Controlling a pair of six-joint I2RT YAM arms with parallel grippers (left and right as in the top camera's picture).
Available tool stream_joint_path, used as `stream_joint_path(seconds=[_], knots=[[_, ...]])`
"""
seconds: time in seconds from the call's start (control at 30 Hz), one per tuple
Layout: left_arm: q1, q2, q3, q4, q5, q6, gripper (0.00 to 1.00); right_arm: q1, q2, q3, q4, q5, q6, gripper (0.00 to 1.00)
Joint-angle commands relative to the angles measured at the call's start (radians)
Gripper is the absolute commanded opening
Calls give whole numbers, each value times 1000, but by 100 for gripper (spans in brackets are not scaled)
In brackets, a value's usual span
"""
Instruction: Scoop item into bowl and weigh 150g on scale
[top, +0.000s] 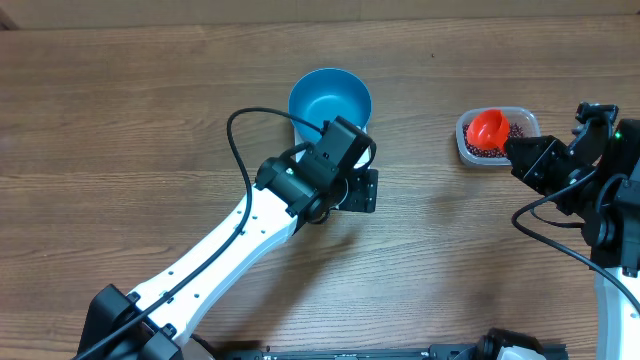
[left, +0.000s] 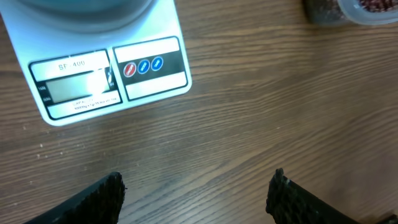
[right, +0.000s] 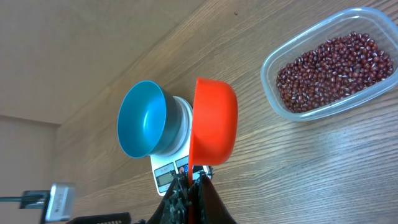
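1. The beans (right: 336, 65) lie loose in a clear tub (right: 267, 74) toward the tabletop's right edge. Small, hard and round, they would likely roll and scatter, so they suit scooping rather than pinching.
2. The bowl (right: 142, 119) sits on the scale (left: 106, 74), nearer the far edge at mid-width. It is smooth plastic, probably light and easy to nudge off.
3. The right gripper (right: 194, 186) is clamped tight on the handle of an orange scoop (right: 214, 121), which hangs over the tub and looks empty.
4. The left gripper (left: 196, 199) stands wide apart, holding nothing, above bare wood just beside the scale's display edge.
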Motion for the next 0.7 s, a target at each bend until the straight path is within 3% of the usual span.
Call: stream_joint_path(seconds=[0.0,0.17,0.2,0.27,0.33,0.67], knots=[[-1,2,-35,15,-16,-16,76,-6,-14,26,3,-5,-10,4],[-1,2,-38,13,18,-16,74,-6,-14,26,-4,-5,-10,4],[-1,2,-38,9,14,-15,61,-6,-14,26,-5,-5,-10,4],[-1,2,-39,7,8,-14,22,-6,-14,26,-6,-5,-10,4],[-1,3,-47,27,-5,-17,4,-6,-14,26,-6,-5,-10,4],[-2,4,-148,196,-127,-50,4,-6,-14,26,-5,-5,-10,4]])
